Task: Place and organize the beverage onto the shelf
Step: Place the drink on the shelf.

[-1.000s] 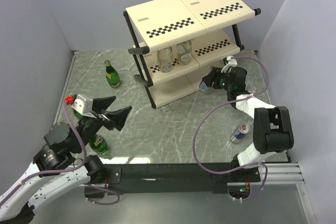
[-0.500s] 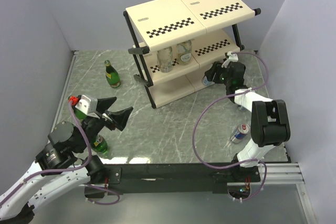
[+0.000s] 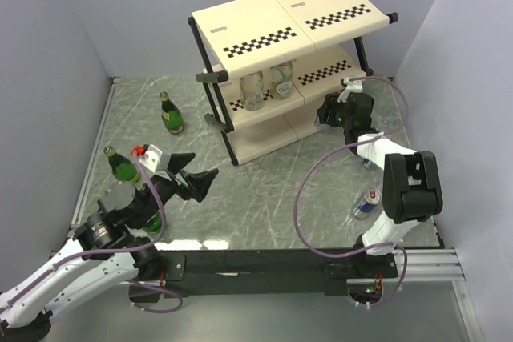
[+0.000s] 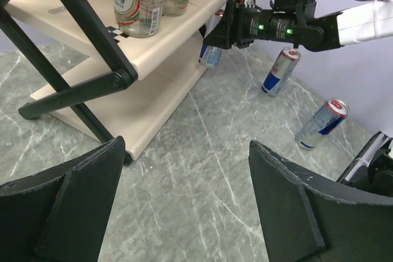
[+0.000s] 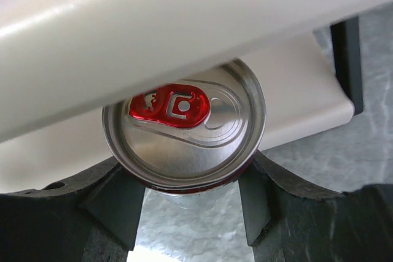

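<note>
My right gripper (image 3: pixel 325 114) is shut on a slim silver-and-blue can (image 5: pixel 184 127) and holds it upright at the right end of the shelf (image 3: pixel 264 26), under the edge of the middle tier (image 5: pixel 184 23) and at the bottom tier. The left wrist view shows that can (image 4: pixel 210 55) too. Two clear bottles (image 3: pixel 264 86) stand on the middle tier. My left gripper (image 3: pixel 188 178) is open and empty above the table, left of the shelf. Green bottles (image 3: pixel 122 166) stand at the far left (image 3: pixel 170 114) and behind my left wrist. A third is mostly hidden by my left arm.
One can (image 3: pixel 367 203) stands on the marble table near the right arm's base. The left wrist view shows it (image 4: pixel 322 124) and another can (image 4: pixel 280 70) beneath the right arm. Grey walls close in the left, back and right sides. A purple cable loops over the table.
My right gripper has carried the can farther back, in under the shelf's right end. My left arm has swung forward and right, uncovering a green bottle behind the wrist.
</note>
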### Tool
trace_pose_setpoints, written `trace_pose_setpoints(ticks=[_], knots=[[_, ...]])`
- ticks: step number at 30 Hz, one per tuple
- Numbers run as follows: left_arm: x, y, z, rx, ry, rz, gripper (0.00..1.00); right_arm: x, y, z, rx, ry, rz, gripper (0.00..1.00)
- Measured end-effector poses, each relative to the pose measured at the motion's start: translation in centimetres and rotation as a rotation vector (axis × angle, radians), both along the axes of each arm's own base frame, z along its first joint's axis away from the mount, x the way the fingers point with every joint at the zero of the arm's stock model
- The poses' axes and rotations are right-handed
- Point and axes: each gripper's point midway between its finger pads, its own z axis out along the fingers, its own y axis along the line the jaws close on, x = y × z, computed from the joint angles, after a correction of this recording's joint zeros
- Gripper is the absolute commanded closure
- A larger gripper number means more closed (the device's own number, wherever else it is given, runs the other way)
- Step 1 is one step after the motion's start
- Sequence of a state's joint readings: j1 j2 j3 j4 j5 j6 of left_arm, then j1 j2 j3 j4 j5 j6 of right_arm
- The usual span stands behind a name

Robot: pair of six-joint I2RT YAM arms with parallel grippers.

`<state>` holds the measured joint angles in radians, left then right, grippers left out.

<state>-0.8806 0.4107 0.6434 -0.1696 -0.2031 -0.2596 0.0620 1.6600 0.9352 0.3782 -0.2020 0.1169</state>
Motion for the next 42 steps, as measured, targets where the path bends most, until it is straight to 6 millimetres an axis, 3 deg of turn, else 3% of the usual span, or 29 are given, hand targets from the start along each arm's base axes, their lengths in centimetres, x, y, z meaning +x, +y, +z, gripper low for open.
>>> trace_pose_setpoints(ticks=[9,24,42], knots=[[-0.4,0.4,0.9,-0.043,-0.015,-0.001,0.12,1.0,-0.5,-1.8,-0.113,0.007,0.006,1.00],[-0.4,0.5,0.7,-0.041,-0.013,0.003,0.11,2.2,-0.1,-1.6,-0.152,-0.107,0.070,1.00],[-0.3,0.4,0.5,-0.037,-0.009,0.003,0.11,3.2,-0.2,0.1,-0.143,-0.201,0.075,1.00]])
